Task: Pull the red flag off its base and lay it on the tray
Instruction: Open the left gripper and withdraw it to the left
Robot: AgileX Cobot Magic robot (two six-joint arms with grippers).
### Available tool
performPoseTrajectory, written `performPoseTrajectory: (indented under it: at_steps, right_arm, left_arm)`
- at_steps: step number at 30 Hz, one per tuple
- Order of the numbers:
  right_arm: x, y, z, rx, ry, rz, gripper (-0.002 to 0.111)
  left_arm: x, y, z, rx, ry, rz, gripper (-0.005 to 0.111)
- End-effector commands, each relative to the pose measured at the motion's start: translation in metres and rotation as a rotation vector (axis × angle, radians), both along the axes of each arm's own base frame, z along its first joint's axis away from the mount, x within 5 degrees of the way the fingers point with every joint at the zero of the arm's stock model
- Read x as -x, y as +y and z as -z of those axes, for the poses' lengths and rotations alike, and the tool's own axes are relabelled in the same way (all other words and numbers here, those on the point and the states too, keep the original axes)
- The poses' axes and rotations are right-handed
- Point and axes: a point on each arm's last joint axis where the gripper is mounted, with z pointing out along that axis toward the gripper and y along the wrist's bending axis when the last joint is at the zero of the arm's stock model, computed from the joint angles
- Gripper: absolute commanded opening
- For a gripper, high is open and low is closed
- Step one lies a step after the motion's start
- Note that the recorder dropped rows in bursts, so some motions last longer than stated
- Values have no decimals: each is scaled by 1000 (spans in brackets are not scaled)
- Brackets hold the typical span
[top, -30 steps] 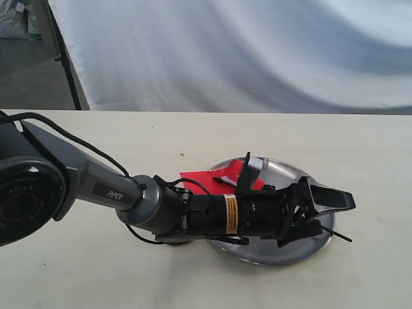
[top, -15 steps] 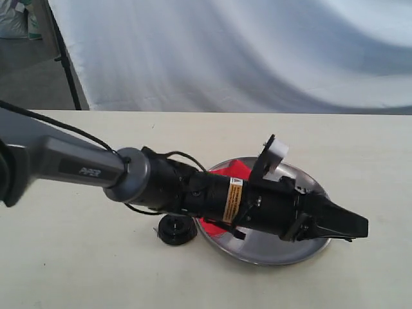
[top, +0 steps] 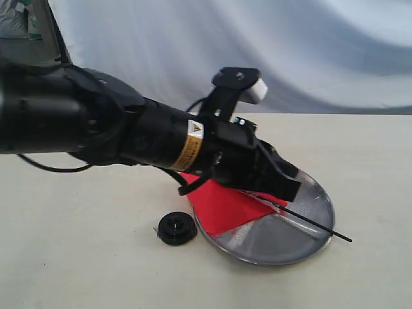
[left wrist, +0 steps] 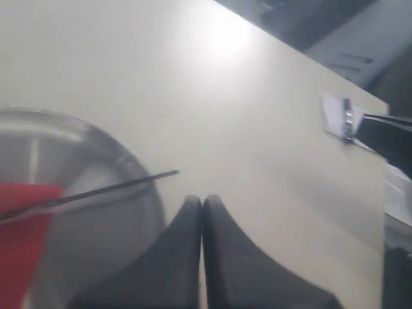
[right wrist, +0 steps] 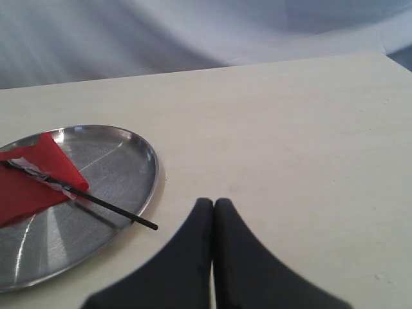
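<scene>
The red flag (top: 226, 207) lies flat on the steel tray (top: 288, 239), and its black stick (top: 318, 227) pokes out over the tray's rim. To the left of the tray the small black base (top: 177, 228) sits on the table with nothing in it. My left gripper (top: 294, 188) hangs above the tray, shut and holding nothing. In the left wrist view this gripper (left wrist: 203, 201) sits past the tray's rim (left wrist: 143, 177), near the stick's tip (left wrist: 164, 174). My right gripper (right wrist: 213, 203) is shut and empty over bare table, beside the tray (right wrist: 116, 161) and flag (right wrist: 35, 183).
A white cloth backdrop (top: 309, 51) hangs behind the table's far edge. A black stand leg (top: 58, 38) shows at the upper left. The left arm's thick body (top: 96, 125) crosses the upper left part of the scene. The other arm's mount (left wrist: 347, 119) shows in the left wrist view.
The left gripper went from open to shut, then rose and drew back to the left off the tray. The flag stayed on the tray, and more of its cloth now shows.
</scene>
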Motion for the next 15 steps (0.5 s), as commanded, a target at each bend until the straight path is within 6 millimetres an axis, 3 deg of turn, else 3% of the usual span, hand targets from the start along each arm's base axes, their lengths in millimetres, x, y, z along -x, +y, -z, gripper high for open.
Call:
performPoseTrajectory:
  at_steps: [1, 4, 9, 15]
  right_arm:
    - [0, 0, -2, -2, -13, 3, 0]
    - [0, 0, -2, -2, -13, 3, 0]
    - [0, 0, -2, -2, -13, 3, 0]
    - [0, 0, -2, -2, -13, 3, 0]
  left_arm:
    - [25, 42, -17, -47, -105, -204, 0]
    - [49, 73, -24, -60, -164, -310, 0]
    - [94, 124, -20, -62, -221, -466, 0]
    - [143, 165, -21, 80, -249, -556, 0]
